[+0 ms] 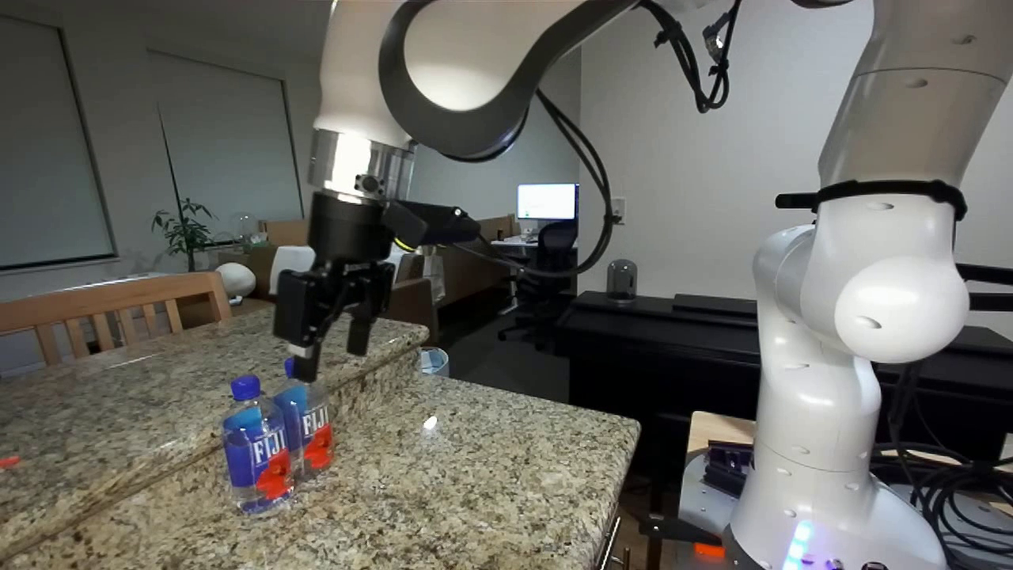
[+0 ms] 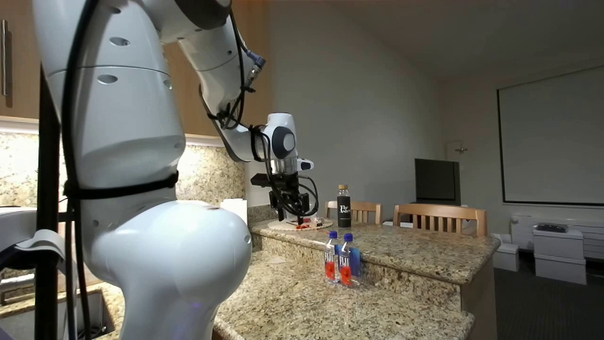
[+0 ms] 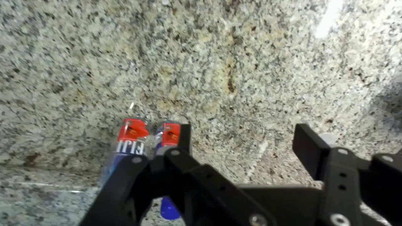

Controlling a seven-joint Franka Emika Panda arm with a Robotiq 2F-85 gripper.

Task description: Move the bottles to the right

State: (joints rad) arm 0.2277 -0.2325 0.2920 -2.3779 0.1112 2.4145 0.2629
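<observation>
Far to the left of the pincer (image 1: 332,362), in an exterior view, is a wooden chair (image 1: 119,298) with slats in its back. Behind the chair, well back from the pincer, is a green leafy plant (image 1: 184,233). Next come two clear FIJI water bottles (image 1: 259,451) with blue caps (image 1: 245,387), standing up close together on the granite counter (image 1: 475,475). They are lower than the pincer and a bit to its left. One black finger (image 1: 307,368) hides part of the cap on the right-hand bottle (image 1: 313,431) (but in an exterior view a gap shows between the pincer (image 2: 291,221) and both bottles (image 2: 331,262)). The two fingers are spread wide, and in the wrist view speckled granite shows between them. Both bottles are to the left of that gap there. To the right of the pincer, far behind it, a computer screen (image 1: 546,201) is lit up, with a black office chair (image 1: 558,244) close by. More to the right, a glass dome (image 1: 622,281) sits on low black furniture (image 1: 657,328). Farthest right of the pincer is the Panda arm's white base (image 1: 815,467), with a blue light (image 1: 802,534) near the bottom.
</observation>
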